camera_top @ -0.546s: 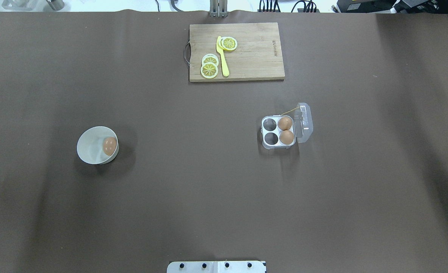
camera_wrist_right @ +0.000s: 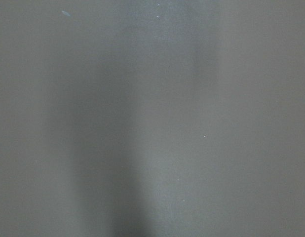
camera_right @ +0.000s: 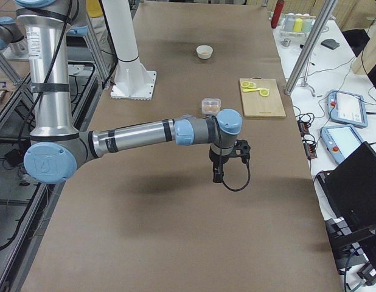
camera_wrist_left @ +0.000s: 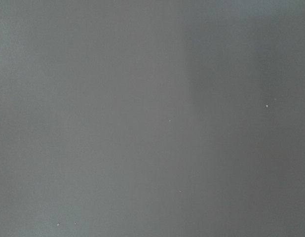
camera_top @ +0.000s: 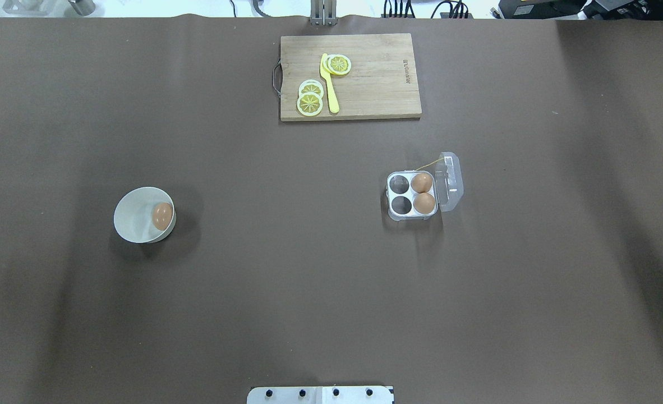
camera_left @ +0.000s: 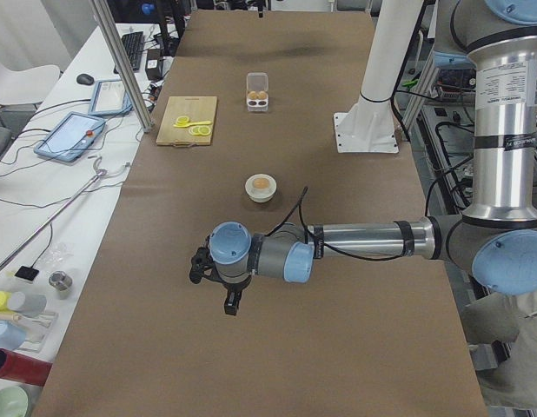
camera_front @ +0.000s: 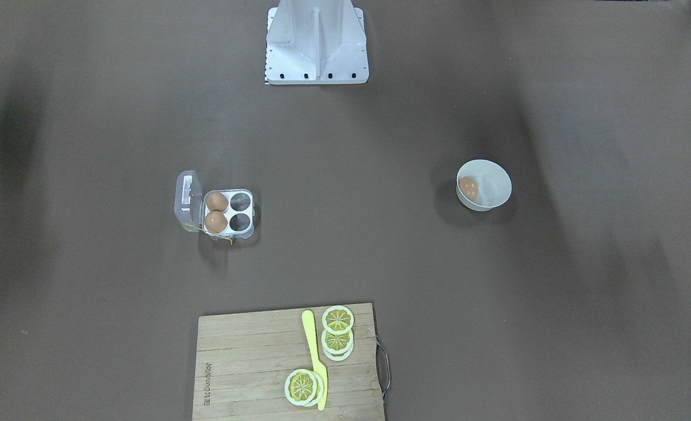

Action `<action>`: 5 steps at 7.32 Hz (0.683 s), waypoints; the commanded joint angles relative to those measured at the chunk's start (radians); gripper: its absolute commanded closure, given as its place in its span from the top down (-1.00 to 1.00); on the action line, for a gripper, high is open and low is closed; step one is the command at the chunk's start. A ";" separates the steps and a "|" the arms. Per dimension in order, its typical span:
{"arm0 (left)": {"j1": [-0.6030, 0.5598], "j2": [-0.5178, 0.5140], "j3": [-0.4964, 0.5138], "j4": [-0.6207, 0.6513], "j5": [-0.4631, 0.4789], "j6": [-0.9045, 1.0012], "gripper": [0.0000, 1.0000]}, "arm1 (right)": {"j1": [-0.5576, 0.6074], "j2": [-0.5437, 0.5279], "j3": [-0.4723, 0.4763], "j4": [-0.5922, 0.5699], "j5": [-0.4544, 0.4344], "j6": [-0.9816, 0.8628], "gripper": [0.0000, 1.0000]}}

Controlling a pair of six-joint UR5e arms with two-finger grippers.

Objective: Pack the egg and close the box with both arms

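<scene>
We judge the egg (camera_top: 162, 215), well apart from the left gripper (camera_left: 200, 266) (we can't tell its opening), light, slick, fragile: pinch its middle softly.

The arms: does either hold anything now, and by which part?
Nothing is held: the egg lies in the bowl, the box sits open, both apart from the left arm and right arm.

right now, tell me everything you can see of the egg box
The box is a small clear plastic four-cell carton with a white tray, flat on the brown table, on the robot's right half. Its hinged clear lid lies open, swung outward. Two brown eggs fill the cells by the hinge; the other two are empty. A thin yellow string trails from its far corner. Only the table touches it.
</scene>
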 commanded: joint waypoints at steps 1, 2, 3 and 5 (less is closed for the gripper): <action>0.002 -0.015 -0.009 0.006 -0.002 0.000 0.96 | 0.000 -0.004 0.004 0.000 0.043 0.008 1.00; 0.003 -0.018 -0.006 0.008 -0.002 -0.005 0.96 | 0.000 -0.004 0.002 0.000 0.065 0.011 1.00; 0.003 -0.034 -0.009 0.008 -0.042 -0.011 0.96 | 0.000 -0.004 0.002 0.000 0.063 0.011 1.00; 0.006 -0.080 0.000 0.011 -0.134 -0.038 0.96 | -0.001 0.002 -0.008 -0.008 0.068 0.014 1.00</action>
